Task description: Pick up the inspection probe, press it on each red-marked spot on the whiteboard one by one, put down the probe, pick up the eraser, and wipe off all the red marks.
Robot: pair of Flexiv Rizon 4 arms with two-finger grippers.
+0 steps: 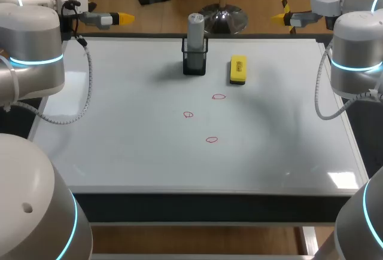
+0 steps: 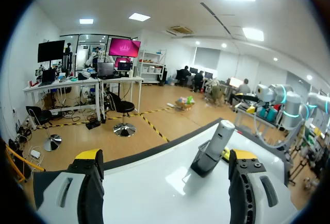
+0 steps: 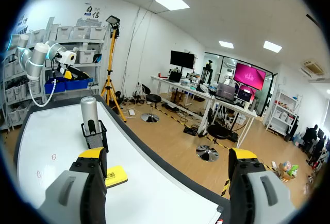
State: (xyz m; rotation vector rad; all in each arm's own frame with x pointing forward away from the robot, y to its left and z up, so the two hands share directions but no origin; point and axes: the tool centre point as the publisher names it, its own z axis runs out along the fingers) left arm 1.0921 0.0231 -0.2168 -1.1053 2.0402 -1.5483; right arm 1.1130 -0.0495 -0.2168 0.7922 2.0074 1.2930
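The grey inspection probe stands upright in a black mesh holder at the back middle of the whiteboard. To its right lies the yellow eraser. Three small red marks sit near the board's centre. My left gripper hovers open off the back left corner, my right gripper open off the back right. The left gripper is aimed toward the probe. Beside the right gripper show the probe, the eraser and two red marks.
Grey cable loops hang from both arms over the board's side edges. The board's dark front edge runs between my two arm bases.
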